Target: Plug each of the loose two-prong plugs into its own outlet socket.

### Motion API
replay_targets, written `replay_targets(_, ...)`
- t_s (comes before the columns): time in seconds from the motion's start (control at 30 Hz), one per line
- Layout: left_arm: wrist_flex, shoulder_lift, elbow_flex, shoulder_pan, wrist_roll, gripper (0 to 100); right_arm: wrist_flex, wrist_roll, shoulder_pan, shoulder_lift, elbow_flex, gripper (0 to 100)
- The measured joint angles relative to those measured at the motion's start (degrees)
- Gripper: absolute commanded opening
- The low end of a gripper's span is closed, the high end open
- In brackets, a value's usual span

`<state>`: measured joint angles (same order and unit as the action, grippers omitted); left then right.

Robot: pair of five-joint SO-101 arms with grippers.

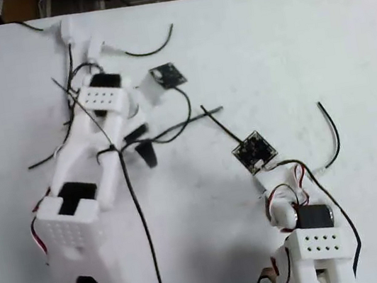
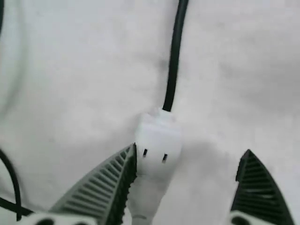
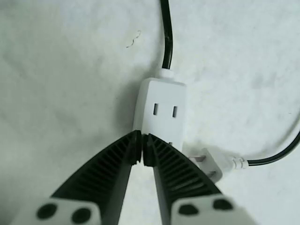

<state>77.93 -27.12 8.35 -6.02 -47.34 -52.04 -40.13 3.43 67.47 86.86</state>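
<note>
White table (image 1: 287, 39), left gripper (image 2: 190, 151) spread around socket (image 2: 158, 138), right gripper (image 3: 142, 143) closed.

No legible text, brand, number or sign; outlet socket (image 3: 161, 110), plug (image 3: 213, 165), table (image 1: 301, 37) bare of print.

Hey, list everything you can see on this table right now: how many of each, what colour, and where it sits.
table: one, white, under everything.
outlet sockets: two, white; one between the left gripper's fingers, against the grey one; the other just past the right gripper's fingertips.
two-prong plugs: at least two, white; one lying beside that second socket, another at the far left of the table.
cords: several, black, trailing across the table.
left gripper: one, grey and black fingers, open.
right gripper: one, black fingers, shut on nothing.
</note>
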Motion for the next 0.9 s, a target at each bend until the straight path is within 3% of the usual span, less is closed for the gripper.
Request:
replay_targets(0.23,-7.21,-3.69,-3.43,4.48,-0.18,33,0.00,0.00,0.00,0.00,0.00,1.9)
replay_targets(0.33,-3.69,-6.95,0.88,4.66,-0.18,28,0.00,0.00,0.00,0.00,0.00,1.9)
replay_targets(0.53,5.19,-14.59,13.10,4.48,-0.18,3,0.00,0.00,0.00,0.00,0.00,1.9)
replay_targets(0.73,13.19,-19.16,26.11,4.31,0.26,3,0.00,0.00,0.00,0.00,0.00,1.9)
replay_targets(0.9,14.68,-19.52,41.76,4.57,8.79,3,0.00,0.00,0.00,0.00,0.00,1.9)
